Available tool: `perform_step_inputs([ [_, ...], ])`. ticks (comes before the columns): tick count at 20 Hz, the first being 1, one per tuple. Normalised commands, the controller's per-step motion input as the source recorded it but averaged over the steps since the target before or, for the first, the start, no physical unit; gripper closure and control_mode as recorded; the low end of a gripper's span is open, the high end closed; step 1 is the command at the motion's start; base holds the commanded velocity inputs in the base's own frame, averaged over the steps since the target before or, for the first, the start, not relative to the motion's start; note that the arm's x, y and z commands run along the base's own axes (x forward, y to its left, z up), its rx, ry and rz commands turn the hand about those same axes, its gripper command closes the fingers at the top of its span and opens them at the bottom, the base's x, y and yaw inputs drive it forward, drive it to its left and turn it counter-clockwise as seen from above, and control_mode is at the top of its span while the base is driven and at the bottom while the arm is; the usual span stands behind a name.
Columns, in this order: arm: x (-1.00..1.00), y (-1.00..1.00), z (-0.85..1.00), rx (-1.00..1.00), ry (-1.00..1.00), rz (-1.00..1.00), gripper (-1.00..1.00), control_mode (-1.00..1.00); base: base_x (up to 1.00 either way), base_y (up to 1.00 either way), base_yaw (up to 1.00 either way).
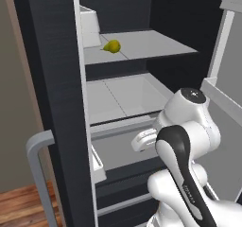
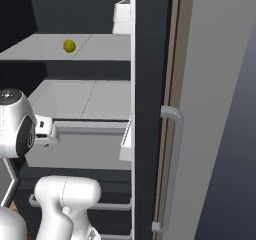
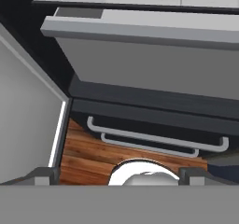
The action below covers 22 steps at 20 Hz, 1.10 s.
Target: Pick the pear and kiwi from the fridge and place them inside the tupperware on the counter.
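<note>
Gripper (image 3: 116,174), fingers spread and empty, hung low before the fridge (image 1: 56,79) drawer (image 3: 140,55), apparently not yet raised toward the pear (image 1: 112,46) lying on the shelf (image 1: 146,44) well above it.

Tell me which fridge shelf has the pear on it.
The upper shelf: the pear lies near its middle. The lower shelf, just above the grey drawer, is bare.

Warm wood-plank floor (image 3: 93,155) low down, plain beige wall (image 1: 19,103) at left, soft even light
</note>
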Motion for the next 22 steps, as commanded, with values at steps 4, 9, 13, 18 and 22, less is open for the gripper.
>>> perform_step_inputs([
  [4,0.44,0.00,0.24,0.00,0.00,0.00,-1.00,-1.00,0.00,0.00,0.00],
  [9,0.37,0.00,0.58,0.00,-0.06,0.00,-1.00,-1.00,0.00,0.00,0.00],
  [13,0.39,0.00,0.74,-0.02,-0.26,-0.02,-1.00,-1.00,0.00,0.00,0.00],
  [18,0.60,-0.05,0.74,-0.01,-0.19,-0.01,-1.00,-1.00,0.00,0.00,0.00],
  [22,0.66,0.00,0.67,0.00,-0.16,0.00,-1.00,-1.00,0.00,0.00,0.00],
])
